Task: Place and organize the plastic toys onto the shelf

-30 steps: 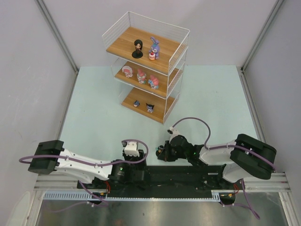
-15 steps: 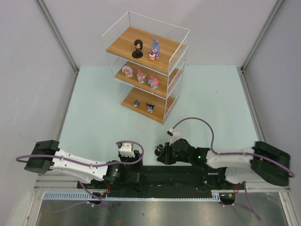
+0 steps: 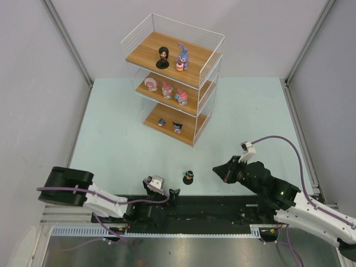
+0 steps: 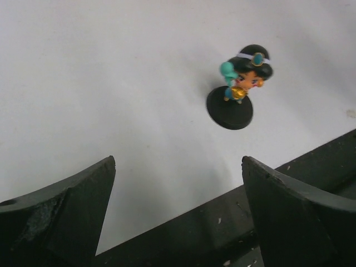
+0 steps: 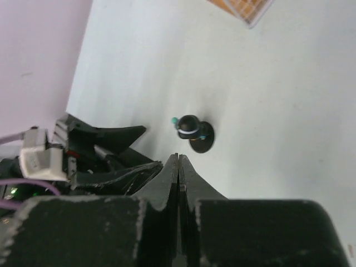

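Dark-haired figurine (image 3: 188,177), black base: upright near the counter's near edge, centre; shelf (image 3: 144,55) at far edge. Left gripper (image 4: 178,167) beside it, jaws spread, empty. Right gripper (image 5: 178,161): jaws pressed together, empty.

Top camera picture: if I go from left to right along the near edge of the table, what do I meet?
left arm's open black gripper → tiny dark-haired figurine on a round black base → right arm's shut black gripper
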Controlling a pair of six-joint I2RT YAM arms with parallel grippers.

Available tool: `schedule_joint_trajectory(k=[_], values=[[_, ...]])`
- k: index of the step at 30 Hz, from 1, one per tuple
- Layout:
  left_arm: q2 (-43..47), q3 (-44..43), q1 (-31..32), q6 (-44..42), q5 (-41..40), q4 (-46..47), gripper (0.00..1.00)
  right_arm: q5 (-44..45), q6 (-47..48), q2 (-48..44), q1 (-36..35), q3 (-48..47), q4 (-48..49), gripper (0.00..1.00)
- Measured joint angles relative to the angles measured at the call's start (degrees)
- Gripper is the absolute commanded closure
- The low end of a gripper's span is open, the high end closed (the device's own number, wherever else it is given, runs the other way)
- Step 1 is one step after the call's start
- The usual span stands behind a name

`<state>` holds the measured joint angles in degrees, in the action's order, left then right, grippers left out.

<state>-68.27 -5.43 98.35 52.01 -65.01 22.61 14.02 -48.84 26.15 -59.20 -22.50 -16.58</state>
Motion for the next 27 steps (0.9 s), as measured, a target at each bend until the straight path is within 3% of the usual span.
schedule_joint_trajectory(k=[8, 13, 18, 27], values=[[-17.27, -6.69, 0.09, -17.38, 2.93, 25.62, 0.0, -1.46, 2.21, -0.31, 3.61, 0.0, -6.67, 1.0], [-27.47, -8.59, 0.11, -23.89, 4.28, 39.95, 0.0, -1.92, 2.89, -0.22, 4.57, 0.0, -7.28, 1.0], [-31.98, -7.17, -0.57, -26.29, 4.55, 44.98, 0.0, -2.75, 3.74, -0.22, 5.44, 0.0, -7.76, 1.0], [-32.22, -6.8, -4.11, -27.69, 6.01, 47.69, 0.0, -4.02, 4.66, 0.68, 7.26, 0.0, -8.02, 1.0]])
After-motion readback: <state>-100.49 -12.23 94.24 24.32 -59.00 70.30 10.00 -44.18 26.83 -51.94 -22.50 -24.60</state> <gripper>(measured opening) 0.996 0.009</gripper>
